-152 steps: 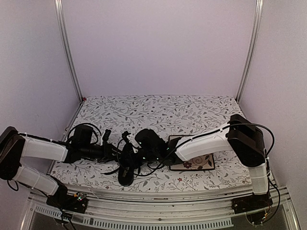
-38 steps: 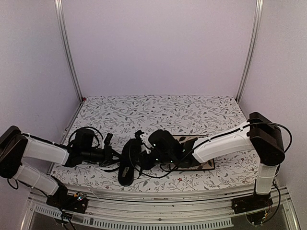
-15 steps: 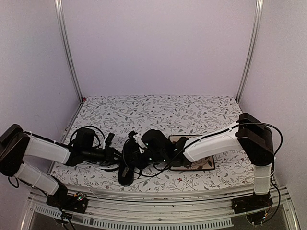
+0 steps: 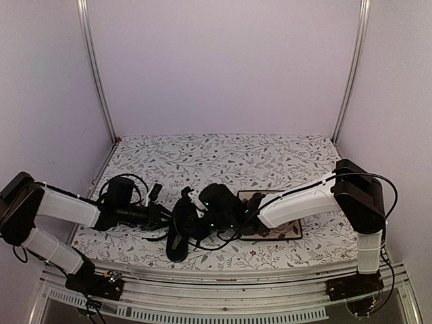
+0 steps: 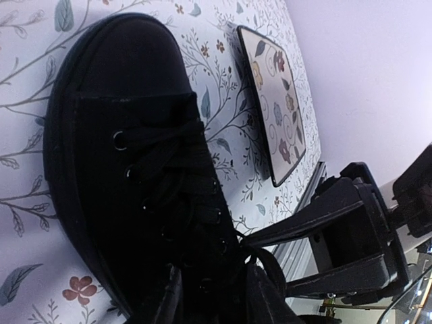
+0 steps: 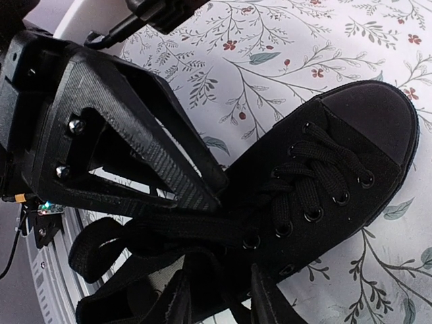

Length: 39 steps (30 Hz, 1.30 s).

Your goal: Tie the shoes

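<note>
The black shoe (image 4: 177, 241) lies on the floral cloth with its heel toward the near edge. My left gripper (image 4: 165, 217) reaches in from the left and my right gripper (image 4: 194, 221) from the right; they meet over the shoe's upper eyelets. In the left wrist view the shoe (image 5: 128, 155) fills the frame, and my left gripper (image 5: 216, 300) stands open over its lacing, the right arm's fingers (image 5: 317, 216) close beside. In the right wrist view my right gripper (image 6: 221, 297) is open above loose lace loops (image 6: 101, 246), with the left arm's fingers (image 6: 155, 135) over the shoe (image 6: 337, 175).
A square floral plate (image 4: 287, 229) lies on the cloth just right of the shoe, under the right forearm; it also shows as the plate (image 5: 273, 101) past the toe. The metal table rail (image 4: 223, 280) runs along the near edge.
The right arm had pulled to the right and has come back to the shoe. My right gripper has gone from shut to open. The shoe stays put.
</note>
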{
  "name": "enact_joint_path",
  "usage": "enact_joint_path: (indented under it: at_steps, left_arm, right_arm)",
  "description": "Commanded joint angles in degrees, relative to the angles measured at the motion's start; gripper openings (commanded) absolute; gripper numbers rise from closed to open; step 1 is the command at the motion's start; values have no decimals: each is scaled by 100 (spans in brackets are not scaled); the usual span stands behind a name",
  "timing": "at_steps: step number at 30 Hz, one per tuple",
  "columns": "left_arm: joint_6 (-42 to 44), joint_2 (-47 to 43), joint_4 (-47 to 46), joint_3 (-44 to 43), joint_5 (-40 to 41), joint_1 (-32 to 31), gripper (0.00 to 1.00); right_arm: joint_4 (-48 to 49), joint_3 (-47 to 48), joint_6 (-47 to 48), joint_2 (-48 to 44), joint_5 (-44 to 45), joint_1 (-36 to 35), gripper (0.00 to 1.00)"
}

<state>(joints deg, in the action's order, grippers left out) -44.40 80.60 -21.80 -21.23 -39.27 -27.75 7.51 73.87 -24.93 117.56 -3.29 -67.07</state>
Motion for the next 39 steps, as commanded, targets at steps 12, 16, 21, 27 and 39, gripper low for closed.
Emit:
enact_joint_path:
  at_steps: [12,16,21,27,39]
  left_arm:
    - [256,248,-168,-214,-332,119,33]
    - [263,248,-206,-201,-413,120,32]
    - [300,238,-259,-180,-475,129,33]
    - [329,185,-265,-175,-499,138,35]
    - [412,207,-288,-177,-551,156,32]
  right_arm:
    - [-31,42,-33,-51,39,24,3]
    - [54,47,64,-144,44,24,2]
    - [97,164,143,-66,-63,22,2]
    - [132,266,198,4,-171,-6,2]
    - [111,446,238,176,-215,-17,2]
